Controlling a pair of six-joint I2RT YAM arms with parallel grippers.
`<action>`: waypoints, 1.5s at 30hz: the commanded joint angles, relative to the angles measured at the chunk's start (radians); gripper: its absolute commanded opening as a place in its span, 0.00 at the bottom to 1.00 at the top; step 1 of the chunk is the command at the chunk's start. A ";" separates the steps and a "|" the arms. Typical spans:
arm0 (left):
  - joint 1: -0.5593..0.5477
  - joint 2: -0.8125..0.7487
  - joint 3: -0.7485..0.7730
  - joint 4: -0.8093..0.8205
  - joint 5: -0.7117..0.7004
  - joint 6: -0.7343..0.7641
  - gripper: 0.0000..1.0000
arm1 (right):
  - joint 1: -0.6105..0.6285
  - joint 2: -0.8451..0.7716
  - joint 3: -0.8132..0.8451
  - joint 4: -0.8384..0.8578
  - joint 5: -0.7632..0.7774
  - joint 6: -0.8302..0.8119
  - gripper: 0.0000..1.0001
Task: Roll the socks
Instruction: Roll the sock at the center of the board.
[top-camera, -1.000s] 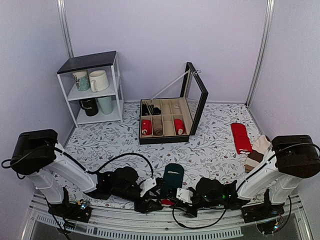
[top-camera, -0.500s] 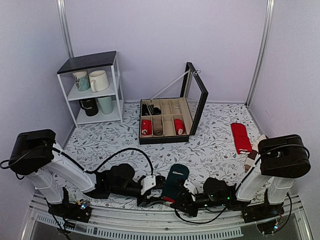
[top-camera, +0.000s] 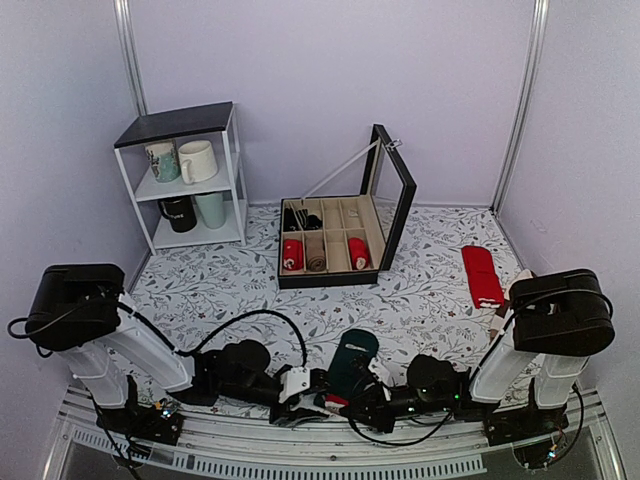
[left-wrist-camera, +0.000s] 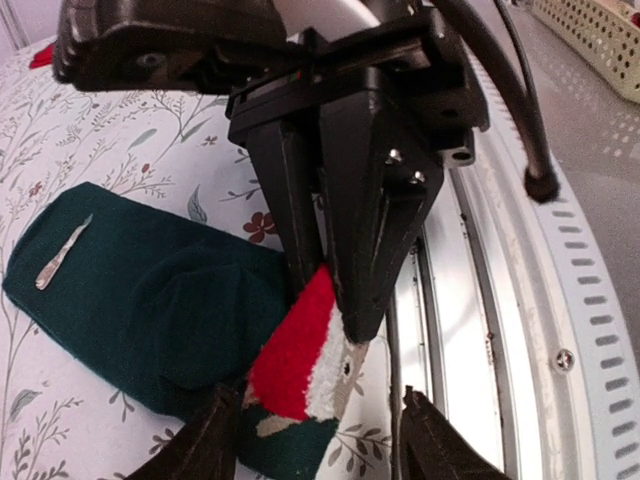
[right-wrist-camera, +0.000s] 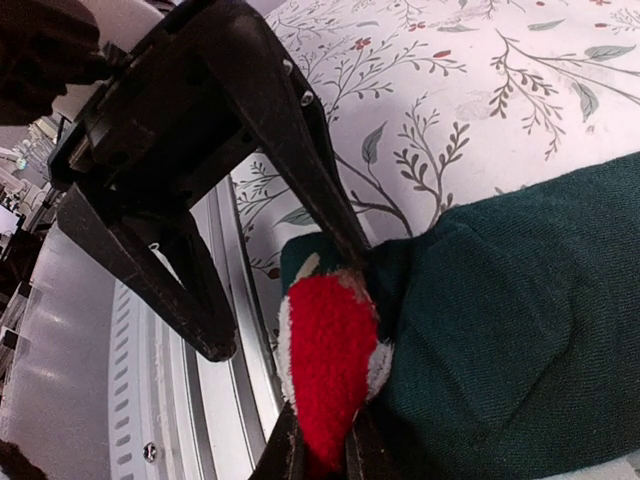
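Barely begun, I'd judge: the socks (left-wrist-camera: 130, 290) lie mostly unrolled on the table (left-wrist-camera: 120, 120), stretching away from the right hand (right-wrist-camera: 322, 448), which is clamped on their red tip (right-wrist-camera: 325, 370). The left hand (left-wrist-camera: 320, 425) stands apart around that tip.

I'm looking at two arms of one build. The left arm (top-camera: 140, 347) is showing a boxy black shoulder block, a smooth white link below it and bulky black joints further out. The right arm (top-camera: 508, 362) is showing the same black-over-white scheme. A thin black cable (top-camera: 255, 318) is looping off the left arm. The bases (top-camera: 140, 422) are looking black, with loose wires. Up close, the right gripper (left-wrist-camera: 330, 305) is showing matte black wedge-shaped fingers, two small silver screws (left-wrist-camera: 388, 156), a white collar and thick black cords (left-wrist-camera: 505, 75). The left gripper (right-wrist-camera: 290, 300) is showing long angular black fingers with tiny screws.
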 joint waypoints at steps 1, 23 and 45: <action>-0.019 0.044 -0.001 0.029 -0.020 0.005 0.54 | 0.003 0.052 -0.046 -0.217 -0.045 0.017 0.09; -0.017 0.054 0.058 -0.134 0.106 -0.070 0.00 | -0.023 0.005 -0.046 -0.264 -0.059 -0.015 0.11; 0.028 0.116 0.086 -0.381 0.180 -0.372 0.00 | 0.045 -0.441 -0.129 -0.281 0.127 -0.479 0.49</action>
